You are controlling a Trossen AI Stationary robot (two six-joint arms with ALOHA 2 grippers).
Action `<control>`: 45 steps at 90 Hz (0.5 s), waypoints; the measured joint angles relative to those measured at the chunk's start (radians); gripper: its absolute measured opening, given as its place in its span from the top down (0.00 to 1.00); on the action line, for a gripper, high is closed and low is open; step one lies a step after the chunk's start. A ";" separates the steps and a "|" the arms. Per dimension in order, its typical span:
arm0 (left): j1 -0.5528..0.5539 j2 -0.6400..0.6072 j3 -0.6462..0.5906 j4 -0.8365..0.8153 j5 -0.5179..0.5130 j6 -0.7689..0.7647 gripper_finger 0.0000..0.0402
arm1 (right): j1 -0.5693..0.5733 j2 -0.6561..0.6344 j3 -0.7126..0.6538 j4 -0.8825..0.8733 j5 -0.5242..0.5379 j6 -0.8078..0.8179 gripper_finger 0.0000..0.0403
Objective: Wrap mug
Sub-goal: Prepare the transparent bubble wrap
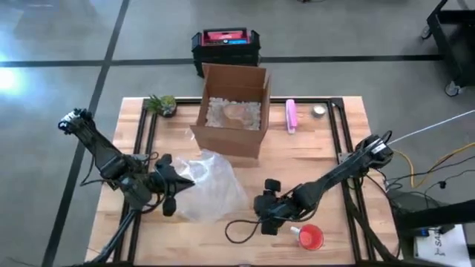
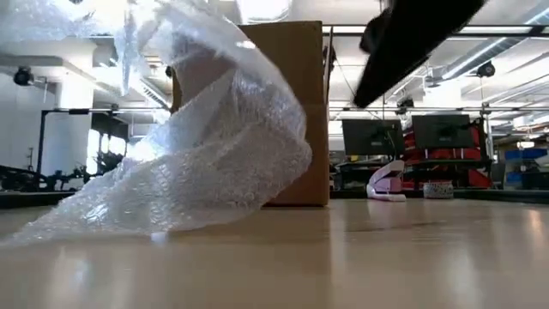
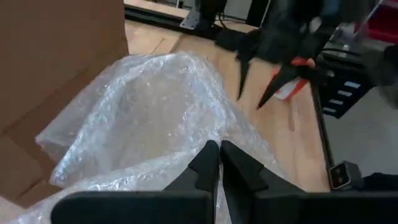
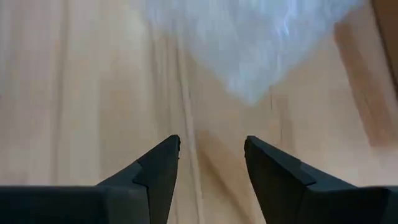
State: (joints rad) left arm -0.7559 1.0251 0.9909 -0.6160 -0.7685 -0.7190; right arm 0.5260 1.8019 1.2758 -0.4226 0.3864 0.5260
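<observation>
A sheet of clear bubble wrap (image 1: 211, 182) lies in front of the cardboard box (image 1: 234, 111), with its left part raised off the table. My left gripper (image 1: 185, 183) is shut on that raised part. My right gripper (image 1: 258, 205) hovers open to the right of the wrap, over bare wood, with nothing between its fingers (image 4: 158, 162). The red mug (image 1: 310, 237) stands upright near the table's front edge, to the right of my right gripper. In the left wrist view it shows behind that gripper (image 3: 267, 68) as a red patch (image 3: 292, 84). My left gripper pinches the bubble wrap's left part (image 3: 205, 134) between its two shut fingers (image 3: 208, 168), coming level from the table's left. One layer or several, I cannot tell. The held part is raised and the wrap drapes down slack, its lower edge (image 2: 154, 225) resting on the table.
The open box holds packing peanuts (image 1: 223, 111). A small potted plant (image 1: 162, 104) stands at the far left and a pink object (image 1: 292, 115) lies right of the box. A black cable (image 1: 237, 230) loops on the table near my right gripper. A black crate (image 1: 225, 44) sits beyond the table.
</observation>
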 joint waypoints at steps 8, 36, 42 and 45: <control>0.000 -0.001 0.014 0.010 -0.003 0.013 1.00 | 0.002 0.017 -0.031 0.165 0.004 -0.041 0.58; 0.003 -0.003 0.045 0.092 -0.074 0.130 1.00 | 0.010 0.158 -0.044 0.535 -0.035 -0.182 0.64; 0.003 -0.004 0.045 0.132 -0.078 0.155 1.00 | -0.001 0.203 -0.035 0.607 -0.032 -0.239 0.65; 0.003 -0.004 0.045 0.151 -0.077 0.163 1.00 | -0.009 0.223 -0.026 0.634 -0.007 -0.269 0.66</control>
State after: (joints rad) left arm -0.7525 1.0215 1.0358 -0.4650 -0.8459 -0.5560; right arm 0.5171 2.0248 1.2498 0.2116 0.3791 0.2574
